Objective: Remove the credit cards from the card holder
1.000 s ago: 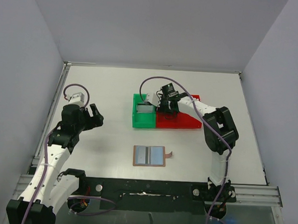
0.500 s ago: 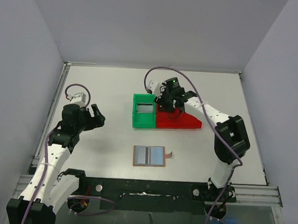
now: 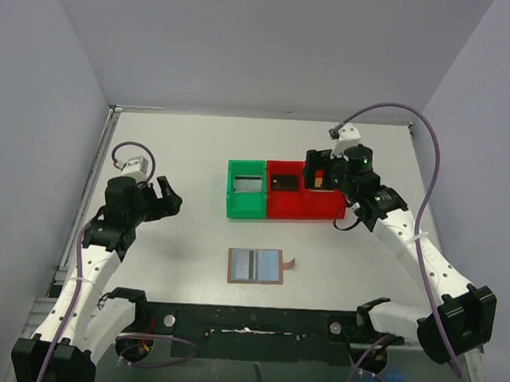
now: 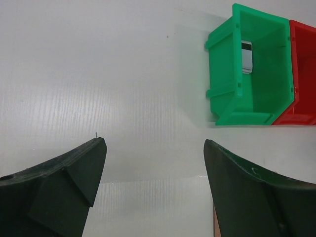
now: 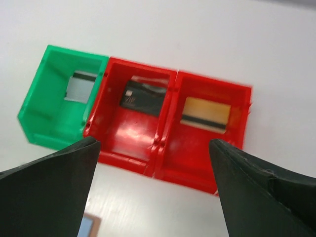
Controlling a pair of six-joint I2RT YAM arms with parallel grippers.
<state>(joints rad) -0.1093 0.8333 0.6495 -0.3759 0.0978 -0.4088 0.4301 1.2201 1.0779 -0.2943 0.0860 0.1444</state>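
Observation:
The card holder (image 3: 255,265) lies open and flat near the table's front, blue-grey pockets up, its strap tab (image 3: 290,263) on the right; one corner of the card holder (image 5: 89,227) shows in the right wrist view. A silver-grey credit card (image 3: 248,185) (image 5: 81,86) (image 4: 246,57) rests in the green bin (image 3: 246,206). A black card (image 3: 282,182) (image 5: 143,96) lies in the middle red bin (image 3: 284,203). The right red bin (image 3: 323,205) holds a gold-tan card (image 3: 321,182) (image 5: 207,112). My right gripper (image 3: 317,173) (image 5: 154,143) hangs open and empty above the red bins. Far left, my left gripper (image 3: 166,197) (image 4: 154,143) is open and empty.
The three bins stand side by side in a row at mid-table, the green bin (image 4: 252,69) leftmost. White walls enclose the table on three sides. Cables loop above both wrists.
My right gripper has opened, risen and swung right, away from the middle red bin. The black and gold-tan cards now show in their bins. The left arm has barely moved.

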